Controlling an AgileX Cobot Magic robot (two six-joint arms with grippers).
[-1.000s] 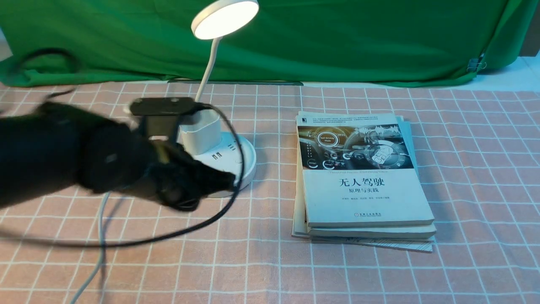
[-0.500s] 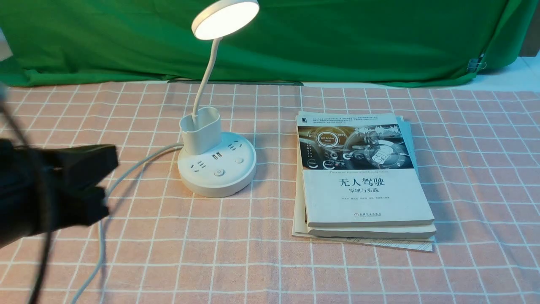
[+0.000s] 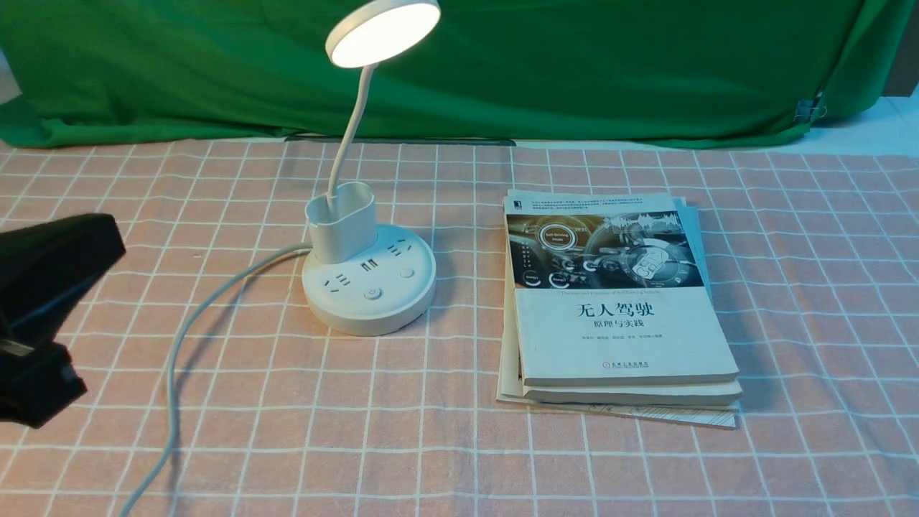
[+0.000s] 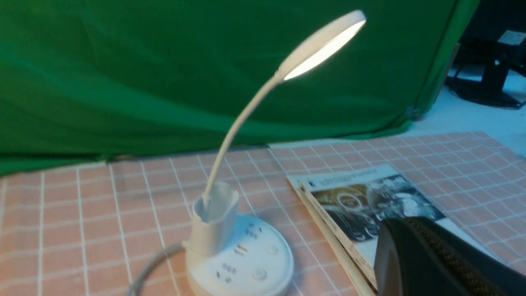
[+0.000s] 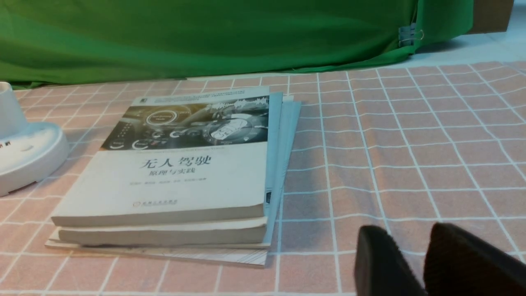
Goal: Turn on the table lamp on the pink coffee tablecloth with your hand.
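The white table lamp stands on the pink coffee tablecloth, left of centre. Its round disc head glows. It also shows in the left wrist view and its base shows in the right wrist view. My left hand shows as a black mass at the left edge of the front view, well clear of the lamp. In the left wrist view my left gripper has its jaws together and holds nothing. My right gripper hovers low over bare cloth, jaws a little apart and empty.
A stack of books lies just right of the lamp. The lamp's grey-white cord runs from the base to the front left edge. A green backdrop cloth hangs along the back.
My left arm has pulled back from the lamp base to the left edge of the front view. The lamp head glows in all three frames.
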